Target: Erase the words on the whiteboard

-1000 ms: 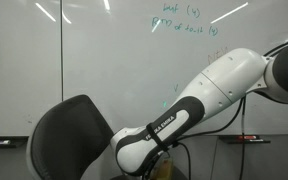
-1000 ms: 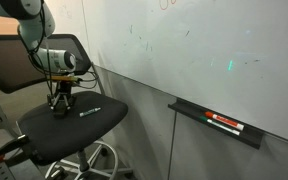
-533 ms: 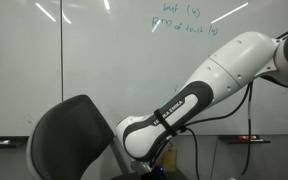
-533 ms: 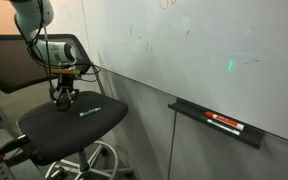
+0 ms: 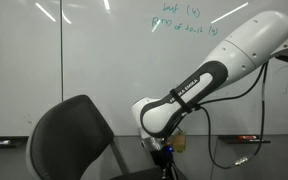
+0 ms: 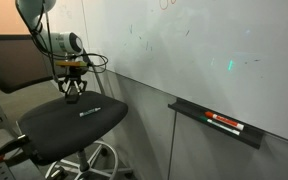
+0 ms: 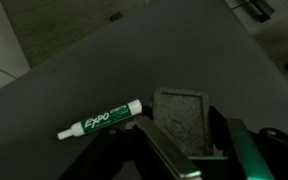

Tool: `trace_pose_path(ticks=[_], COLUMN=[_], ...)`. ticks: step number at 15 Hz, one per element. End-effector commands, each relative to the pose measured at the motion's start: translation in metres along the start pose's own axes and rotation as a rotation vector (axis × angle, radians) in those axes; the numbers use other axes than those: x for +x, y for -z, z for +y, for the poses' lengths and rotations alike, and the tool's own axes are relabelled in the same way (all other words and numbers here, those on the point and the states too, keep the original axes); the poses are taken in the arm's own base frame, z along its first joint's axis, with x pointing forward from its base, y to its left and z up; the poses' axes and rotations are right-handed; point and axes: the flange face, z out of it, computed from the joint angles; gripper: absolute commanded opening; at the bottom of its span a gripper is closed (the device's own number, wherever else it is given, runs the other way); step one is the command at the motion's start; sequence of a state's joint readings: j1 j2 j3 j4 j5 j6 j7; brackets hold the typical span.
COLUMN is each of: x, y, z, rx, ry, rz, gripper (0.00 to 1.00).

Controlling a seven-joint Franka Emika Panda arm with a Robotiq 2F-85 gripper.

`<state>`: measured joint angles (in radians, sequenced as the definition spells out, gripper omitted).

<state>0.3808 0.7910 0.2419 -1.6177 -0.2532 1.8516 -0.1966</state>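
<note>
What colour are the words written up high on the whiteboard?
Teal-green. The words show best in an exterior view, near the top of the whiteboard.

The chair (image 6: 44,135) stands lower left, before the whiteboard (image 6: 214,40). The words (image 5: 184,20) sit at its top. In the wrist view, a marker (image 7: 99,120) lies on the seat, left of the eraser (image 7: 182,116).

The whiteboard (image 5: 104,80) is glossy white, mirroring ceiling lights along the upper frame. The arm (image 5: 254,42) has a smooth, shiny white plastic shell. The chair seat (image 6: 54,130) is matt dark cloth. In the wrist view the eraser (image 7: 182,118) shows rough grey felt and the marker (image 7: 99,121) smooth white plastic.
</note>
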Motion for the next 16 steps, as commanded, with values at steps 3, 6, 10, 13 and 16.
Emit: trace_pose_path(ticks=[3,6,10,13,16], x=[-0.045,-0.061,-0.08,-0.092,-0.101], y=[0.024,0.033,0.052,0.065,0.069], z=[0.017,0.032,0.058,0.078,0.096], rx=[-0.023,-0.038,-0.066,-0.093,-0.125], ry=[-0.019,-0.052,-0.161,-0.255,-0.352], rz=[0.09,0.118,0.235,0.349,0.419], gripper=[0.31,0.31,0.31,0.31,0.31])
